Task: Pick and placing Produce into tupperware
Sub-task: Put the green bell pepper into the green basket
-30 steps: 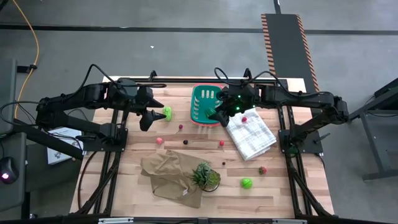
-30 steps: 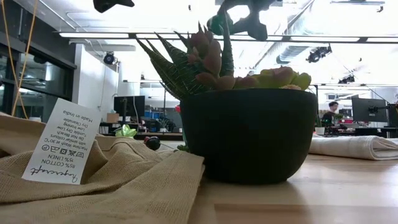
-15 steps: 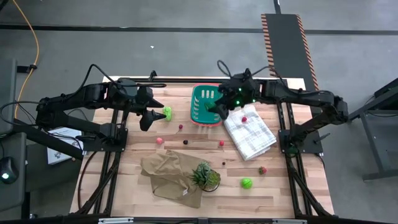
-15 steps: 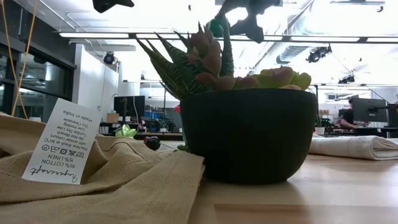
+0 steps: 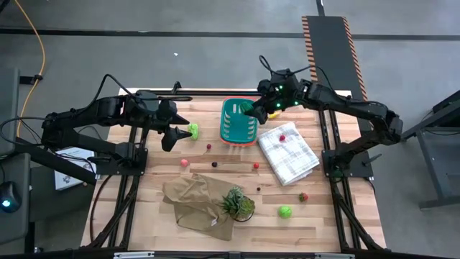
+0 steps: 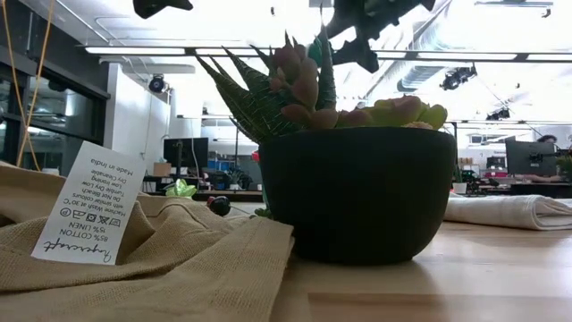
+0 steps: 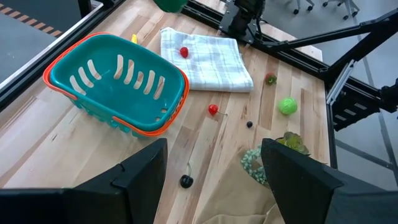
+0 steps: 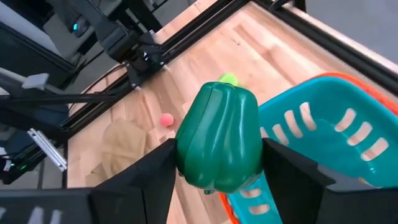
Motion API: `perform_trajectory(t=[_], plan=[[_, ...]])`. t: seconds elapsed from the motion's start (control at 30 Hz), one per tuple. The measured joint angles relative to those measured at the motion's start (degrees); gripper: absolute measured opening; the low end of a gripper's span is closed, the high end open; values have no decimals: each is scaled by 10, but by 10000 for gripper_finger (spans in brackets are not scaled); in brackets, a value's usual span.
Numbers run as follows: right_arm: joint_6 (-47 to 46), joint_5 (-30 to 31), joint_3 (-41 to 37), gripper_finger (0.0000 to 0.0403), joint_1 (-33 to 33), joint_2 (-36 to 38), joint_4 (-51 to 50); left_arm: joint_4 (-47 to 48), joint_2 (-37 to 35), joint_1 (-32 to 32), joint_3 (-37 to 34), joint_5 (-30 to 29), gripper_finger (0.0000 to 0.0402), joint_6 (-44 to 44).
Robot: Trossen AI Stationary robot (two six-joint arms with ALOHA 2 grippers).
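Gripping green pepper (image 8: 217, 138): right end effector (image 5: 253, 110) above teal basket (image 5: 238, 122); left end effector (image 5: 170, 134) spread empty over wooden table (image 5: 338, 216)

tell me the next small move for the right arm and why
Probably keep moving back and to the right, away from the basket, with the pepper still held. The right end effector is shut on a green pepper and sits over the basket's far right rim in the high view; the basket looks empty, so releasing there should drop it inside.

I see a dark green pepper (image 8: 217, 137) in my right pincer (image 8: 217, 163), above the teal basket (image 7: 81, 56) with its orange-red top rim. Beside the basket lies a white checked cloth (image 7: 205, 56) with 1 red ball (image 7: 184, 52). The tabletop (image 5: 338, 216) is pale wood.
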State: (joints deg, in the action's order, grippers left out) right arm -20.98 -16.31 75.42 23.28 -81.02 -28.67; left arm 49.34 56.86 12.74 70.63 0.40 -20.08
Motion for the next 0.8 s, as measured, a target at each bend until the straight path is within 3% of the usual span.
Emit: perform_trajectory(t=[0.5, 0.8], plan=[[40, -67, 0, 210, 86, 0, -2, 0, 0, 0, 0, 0, 248, -13], [42, -81, 0, 210, 90, 0, 0, 0, 0, 0, 0, 0, 248, -14]])
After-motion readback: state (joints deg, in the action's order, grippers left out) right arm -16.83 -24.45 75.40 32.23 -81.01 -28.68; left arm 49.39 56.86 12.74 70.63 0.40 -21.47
